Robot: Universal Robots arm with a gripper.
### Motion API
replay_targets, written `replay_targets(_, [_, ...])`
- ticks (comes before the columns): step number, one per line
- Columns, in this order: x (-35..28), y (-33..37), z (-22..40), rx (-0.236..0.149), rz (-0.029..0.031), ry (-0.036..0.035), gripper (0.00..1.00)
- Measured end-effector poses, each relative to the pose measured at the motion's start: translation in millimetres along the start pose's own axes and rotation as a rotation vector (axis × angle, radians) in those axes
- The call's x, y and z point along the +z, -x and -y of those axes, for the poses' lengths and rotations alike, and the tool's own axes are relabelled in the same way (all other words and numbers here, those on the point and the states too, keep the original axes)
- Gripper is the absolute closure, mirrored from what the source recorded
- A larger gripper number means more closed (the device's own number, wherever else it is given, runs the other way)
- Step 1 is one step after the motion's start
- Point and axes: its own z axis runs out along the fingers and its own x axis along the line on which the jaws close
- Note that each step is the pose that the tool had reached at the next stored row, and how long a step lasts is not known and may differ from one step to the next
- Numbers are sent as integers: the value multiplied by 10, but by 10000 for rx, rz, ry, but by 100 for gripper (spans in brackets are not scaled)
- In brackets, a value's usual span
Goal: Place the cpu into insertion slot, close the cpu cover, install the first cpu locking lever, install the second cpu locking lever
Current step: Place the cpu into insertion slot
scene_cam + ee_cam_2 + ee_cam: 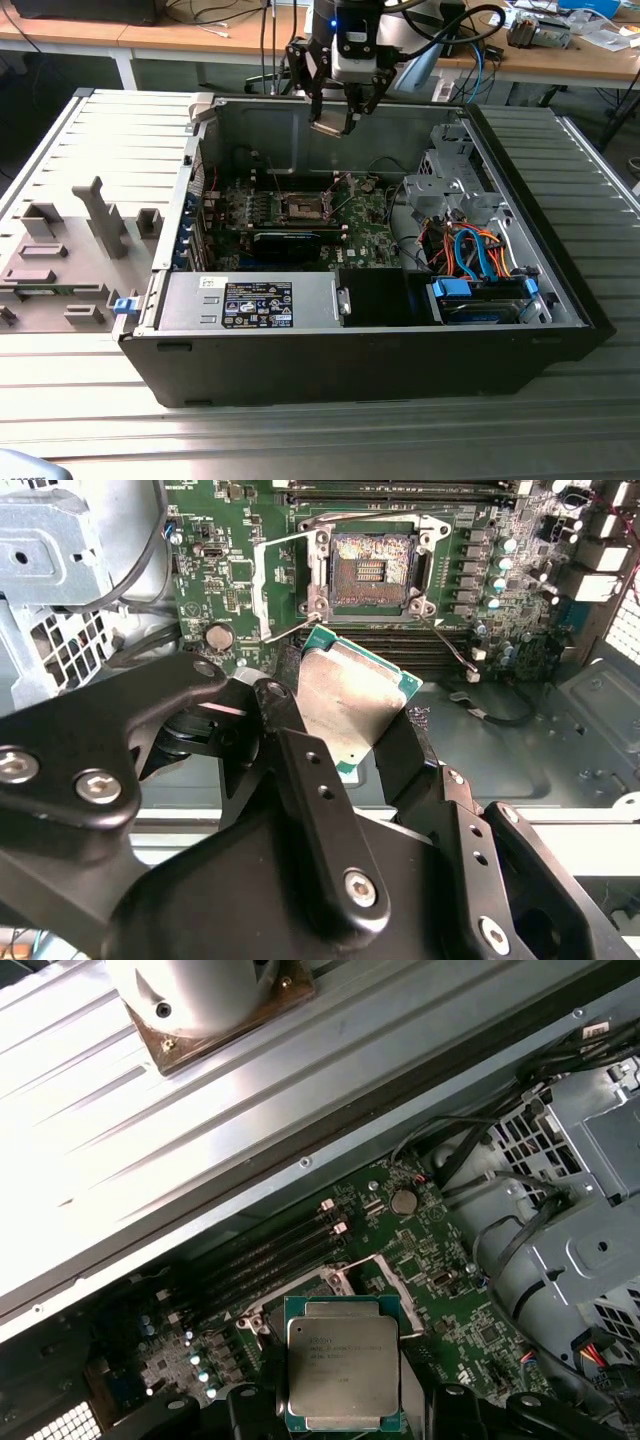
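One cpu [350, 695] – gripped by edges in claw [338, 718], metal top up – held well above one exposed insertion slot [365, 570].

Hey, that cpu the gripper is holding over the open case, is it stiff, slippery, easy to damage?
Probably stiff: the cpu looks flat though the gripper pinches only its edges. Its smooth metal top looks slippery, so it might slide in that grip. Likely fragile too: thin, with an exposed green board rim.
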Motion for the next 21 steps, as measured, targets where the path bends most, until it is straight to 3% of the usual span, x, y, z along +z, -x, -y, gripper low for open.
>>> replay_targets(21, [0, 0, 0, 486, 35, 24, 45])
